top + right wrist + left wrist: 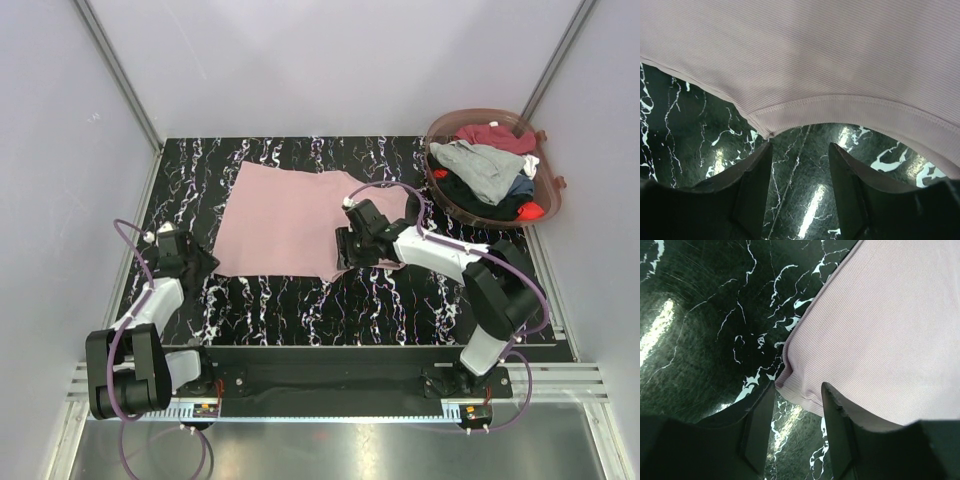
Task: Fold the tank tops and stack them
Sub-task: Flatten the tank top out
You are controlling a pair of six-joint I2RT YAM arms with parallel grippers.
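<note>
Pink tank top (290, 220) flat | basket (455, 205) (overhead only) | left gripper (799, 390), right gripper (801, 147) spread

The pink tank top (815, 50) is seen as fine-ribbed matt cloth with a stitched hem. The table (700, 340) is finished in glossy black marble pattern, veined white, with glare thrown back. The jaws are finished in matt black, probably plastic. The basket (448, 203) is made of translucent brownish plastic.

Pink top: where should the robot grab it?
Probably pinch the pink tank top at its near corners, sliding in low from the robot's side. It lies flat, so only thin edges can be caught; the left gripper and right gripper face them.
</note>
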